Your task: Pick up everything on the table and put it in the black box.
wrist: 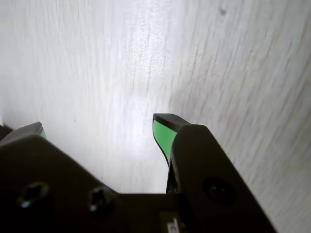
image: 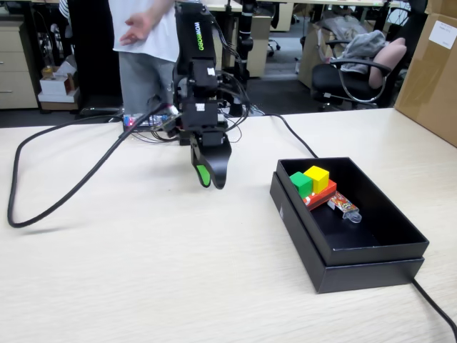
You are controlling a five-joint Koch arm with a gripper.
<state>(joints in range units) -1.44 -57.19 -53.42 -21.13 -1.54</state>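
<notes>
All three blocks (image: pixel 313 186) appear to lie in the box (image: pixel 371 236), at three o'clock of the gripper (image: pixel 208 179), whose jaws stand apart, empty; best simply retreat clear.

Red block (image: pixel 321 194), green cube (image: pixel 300 183), yellow cube (image: pixel 317 177) lie in the black box (image: pixel 357 254); end effector (image: pixel 208 176) hangs apart.

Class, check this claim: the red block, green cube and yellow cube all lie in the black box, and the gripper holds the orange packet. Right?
Not quite. The gripper is open and empty in the wrist view; the orange packet lies in the black box beside the red block, green cube and yellow cube.
</notes>
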